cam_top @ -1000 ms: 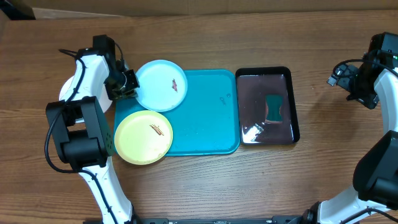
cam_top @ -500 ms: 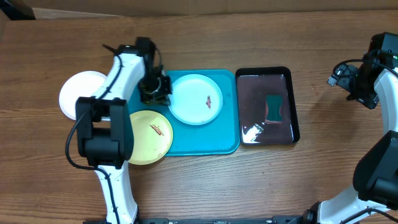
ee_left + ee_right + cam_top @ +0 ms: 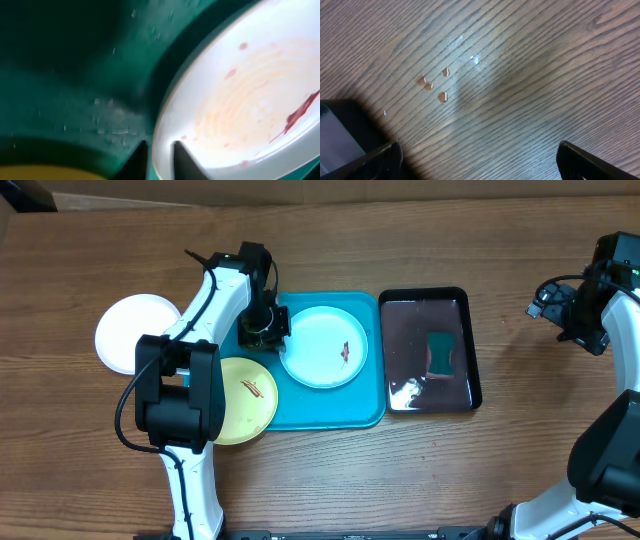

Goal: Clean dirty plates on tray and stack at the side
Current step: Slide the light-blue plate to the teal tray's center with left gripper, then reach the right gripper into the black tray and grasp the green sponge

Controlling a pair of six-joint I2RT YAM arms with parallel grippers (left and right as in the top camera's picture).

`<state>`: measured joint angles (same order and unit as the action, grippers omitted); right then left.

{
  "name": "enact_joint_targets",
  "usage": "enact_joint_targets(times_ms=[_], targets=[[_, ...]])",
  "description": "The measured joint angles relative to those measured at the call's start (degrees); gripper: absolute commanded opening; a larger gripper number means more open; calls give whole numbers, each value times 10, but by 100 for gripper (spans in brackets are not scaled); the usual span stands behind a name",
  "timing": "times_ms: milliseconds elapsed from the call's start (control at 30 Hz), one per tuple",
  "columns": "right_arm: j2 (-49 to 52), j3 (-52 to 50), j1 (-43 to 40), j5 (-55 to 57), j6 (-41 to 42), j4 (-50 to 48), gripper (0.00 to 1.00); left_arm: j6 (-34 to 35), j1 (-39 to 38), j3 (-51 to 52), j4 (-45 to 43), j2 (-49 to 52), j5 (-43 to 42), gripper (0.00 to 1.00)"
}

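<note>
The blue plate (image 3: pixel 323 347) lies on the tray (image 3: pixel 330 410), toward its right side, with a red-brown smear right of its centre. The left arm (image 3: pixel 215 290) reaches in from the lower left and the left jaws meet the plate's left rim; from overhead the wrist covers the contact. In the left wrist view, heavily blurred, two dark fingers (image 3: pixel 138 161) at the bottom edge stand one on each side of the pale rim; whether they pinch it or only straddle it I cannot tell. The yellow plate (image 3: pixel 250 395) sits at the tray's lower left corner and spills over its lower edge; its left part is hidden behind the arm's dark link, and a brown streak shows on it. The white plate (image 3: pixel 130 330) rests off the tray on the bench (image 3: pixel 330 240) at left, its right edge partly covered by the arm. Right of the tray is the glossy black tray (image 3: pixel 400 330), holding a sponge (image 3: pixel 441 355). The right jaws, at far right, are spread wide over the bench with nothing between them; only their fingertips (image 3: pixel 385 155) show, in the bottom corners of the wrist view, with a few brown droplets (image 3: pixel 432 86) on the wood.
</note>
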<state>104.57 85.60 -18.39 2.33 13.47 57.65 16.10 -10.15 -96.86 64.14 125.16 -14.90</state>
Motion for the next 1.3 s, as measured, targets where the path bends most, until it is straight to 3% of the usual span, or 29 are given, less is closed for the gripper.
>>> enact_joint_targets(times_ms=[100, 467, 600, 700, 800, 933, 1067, 1300], targets=[[0, 0, 0, 0, 0, 0, 100, -7, 0, 0, -13, 0, 2, 20], [0, 0, 0, 0, 0, 0, 100, -15, -26, 0, -23, 0, 60, 15], [0, 0, 0, 0, 0, -11, 100, -15, -34, 0, -27, 0, 75, 5], [0, 0, 0, -16, 0, -60, 100, -13, -37, 1, -27, 0, 78, 4], [0, 0, 0, -57, 0, -37, 100, -12, -37, 2, -29, 0, 79, 4], [0, 0, 1, -200, -50, 8, 81, -6, -37, 3, -29, 0, 79, 4], [0, 0, 31, -301, -104, 52, 75, 3, -37, 4, -29, 0, 79, 4], [0, 0, 156, -239, -134, 122, 70, 41, -37, 4, -19, 0, 87, 4]])
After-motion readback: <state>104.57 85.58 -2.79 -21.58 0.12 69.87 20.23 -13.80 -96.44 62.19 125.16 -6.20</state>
